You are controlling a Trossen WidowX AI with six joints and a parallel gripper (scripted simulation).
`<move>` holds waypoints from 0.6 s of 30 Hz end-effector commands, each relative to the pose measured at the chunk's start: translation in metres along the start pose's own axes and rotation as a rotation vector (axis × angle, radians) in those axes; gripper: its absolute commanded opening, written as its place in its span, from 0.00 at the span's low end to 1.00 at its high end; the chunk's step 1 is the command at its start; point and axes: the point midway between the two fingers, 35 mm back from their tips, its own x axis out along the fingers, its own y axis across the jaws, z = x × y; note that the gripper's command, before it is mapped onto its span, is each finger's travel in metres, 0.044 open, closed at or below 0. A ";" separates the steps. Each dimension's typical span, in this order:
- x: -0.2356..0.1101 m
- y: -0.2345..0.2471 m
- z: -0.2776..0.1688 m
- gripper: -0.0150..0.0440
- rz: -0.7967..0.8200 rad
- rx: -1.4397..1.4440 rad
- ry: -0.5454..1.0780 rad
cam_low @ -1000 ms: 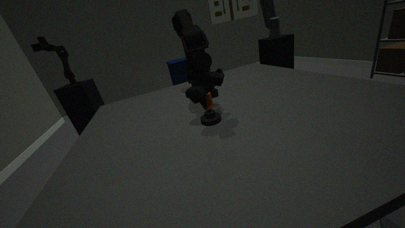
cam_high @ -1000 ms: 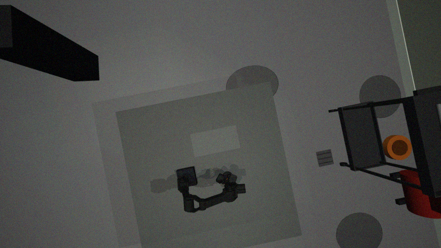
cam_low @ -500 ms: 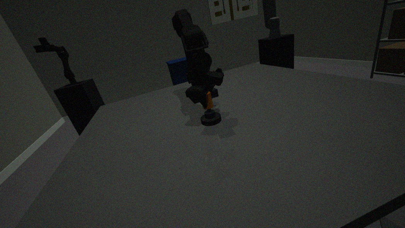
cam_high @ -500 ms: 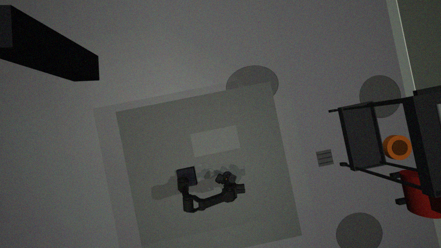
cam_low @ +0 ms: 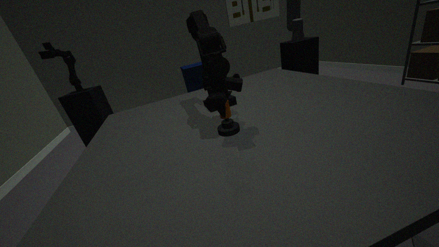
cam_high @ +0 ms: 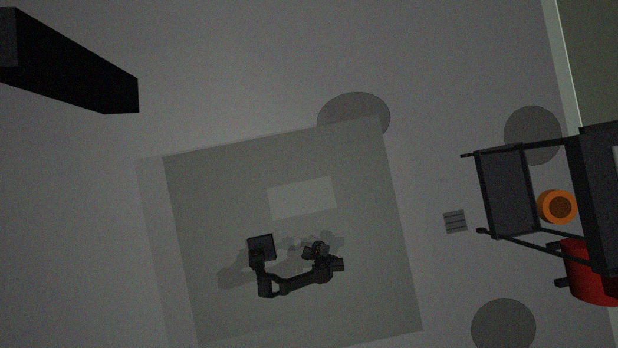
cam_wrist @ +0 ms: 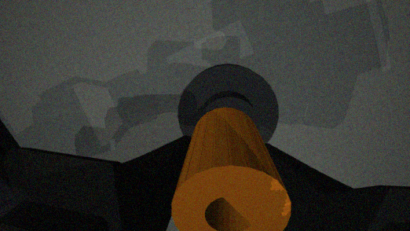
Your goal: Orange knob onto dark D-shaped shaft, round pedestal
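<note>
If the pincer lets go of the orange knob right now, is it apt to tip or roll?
Likely yes. The orange knob is tall, narrow and round-sided, poised above the pedestal, apparently not seated. Released from the pincer, it would probably topple and roll.

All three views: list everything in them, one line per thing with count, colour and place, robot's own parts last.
Orange knob: one, orange, held just above the pedestal, not seated.
Round pedestal: one, dark, on the table under the knob.
Table: one, grey, under the arm.
Blue box: one, blue, behind the arm.
Other arms on dark stands: two, black, at the table's far corners.
Wall poster: one, pale, back wall.
Shelf rack: one, dark frame, far right.
Orange cylinder: one, orange, by the rack, top view.
Red bin: one, red, below it.
Arm: one, black, mid-table.
Gripper: one, black, clamped on the knob.
</note>
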 end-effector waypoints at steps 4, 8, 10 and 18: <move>-0.003 -0.005 0.001 0.25 -0.010 -0.011 -0.001; 0.000 -0.005 0.001 0.25 -0.010 -0.011 -0.001; 0.001 -0.005 0.001 0.25 -0.010 -0.011 -0.001; 0.001 -0.003 0.000 0.25 -0.009 -0.011 -0.001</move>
